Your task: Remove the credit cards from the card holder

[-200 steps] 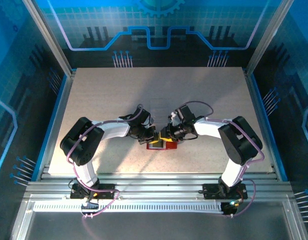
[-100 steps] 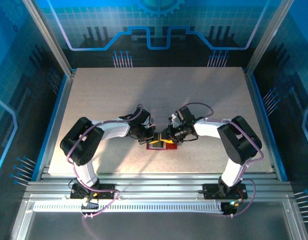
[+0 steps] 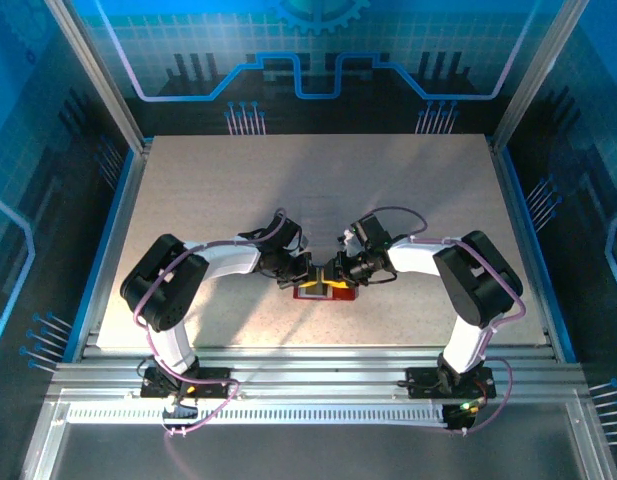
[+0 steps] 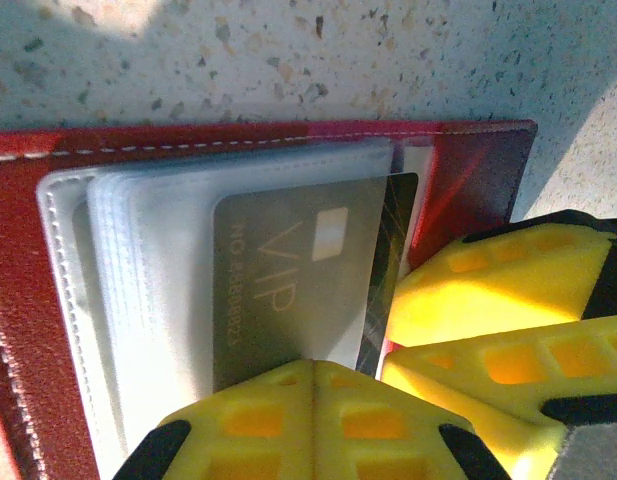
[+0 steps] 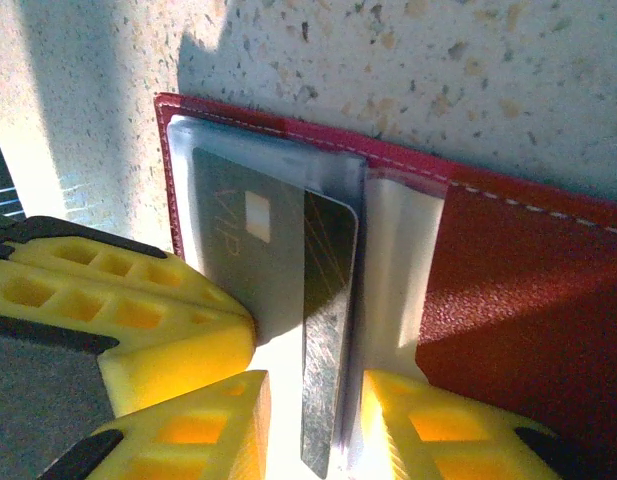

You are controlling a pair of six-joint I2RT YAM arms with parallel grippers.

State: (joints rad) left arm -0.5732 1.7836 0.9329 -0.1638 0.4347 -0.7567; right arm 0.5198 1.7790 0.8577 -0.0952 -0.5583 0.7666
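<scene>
Top view: we found both arms meeting over the red card holder (image 3: 325,291), front-centre of desk (image 3: 318,180). It was mostly covered, and cards weren't discernible there. Left wrist cam: left end effector (image 4: 313,405) closed tight, empty, cut off by frame btm, above pale pockets holding a dark VIP card (image 4: 288,280). Right wrist cam: right end effector (image 5: 313,430) narrow, astride that card's edge. Whether it gripped, we couldn't tell.

VIP card (image 4: 288,285) in red card holder (image 4: 13,300)
</scene>
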